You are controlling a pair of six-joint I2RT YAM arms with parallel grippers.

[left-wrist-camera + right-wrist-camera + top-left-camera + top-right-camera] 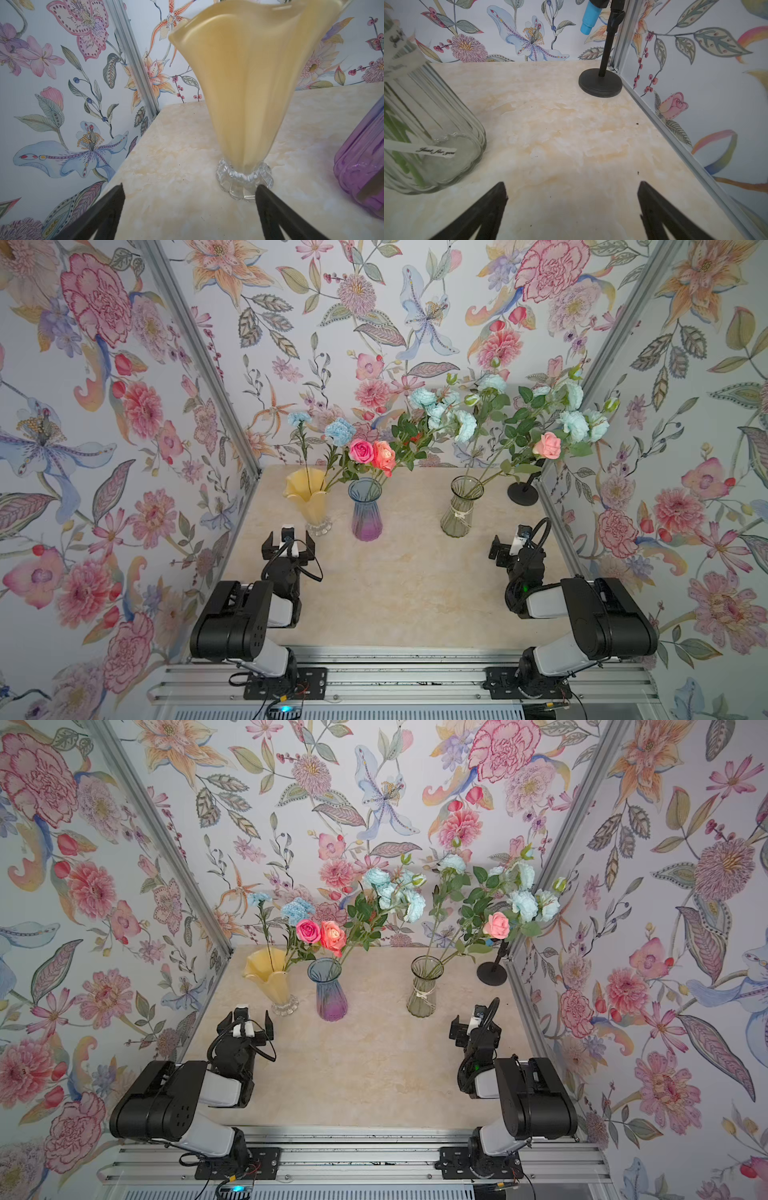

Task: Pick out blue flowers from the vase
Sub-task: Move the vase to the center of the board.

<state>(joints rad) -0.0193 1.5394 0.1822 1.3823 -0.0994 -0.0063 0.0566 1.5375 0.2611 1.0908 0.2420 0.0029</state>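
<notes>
Two sky-blue carnations (340,431) (296,910) rise on thin stems from the yellow fluted vase (307,497) (249,83). An aqua spray (440,408) leans out of the purple vase (365,510) beside a pink and an orange rose. More aqua blooms (577,423) (525,903) stand in the clear ribbed vase (459,510) (425,124) with a pink rose. My left gripper (289,540) (190,186) is open and empty, raised above the table just in front of the yellow vase's glass foot. My right gripper (508,541) (571,182) is open and empty, to the right of the clear vase.
A black microphone stand (523,493) (601,85) with a blue microphone (589,18) stands in the far right corner. Flowered walls with metal rails (208,364) close in on the marble table (407,585) at both sides and the back.
</notes>
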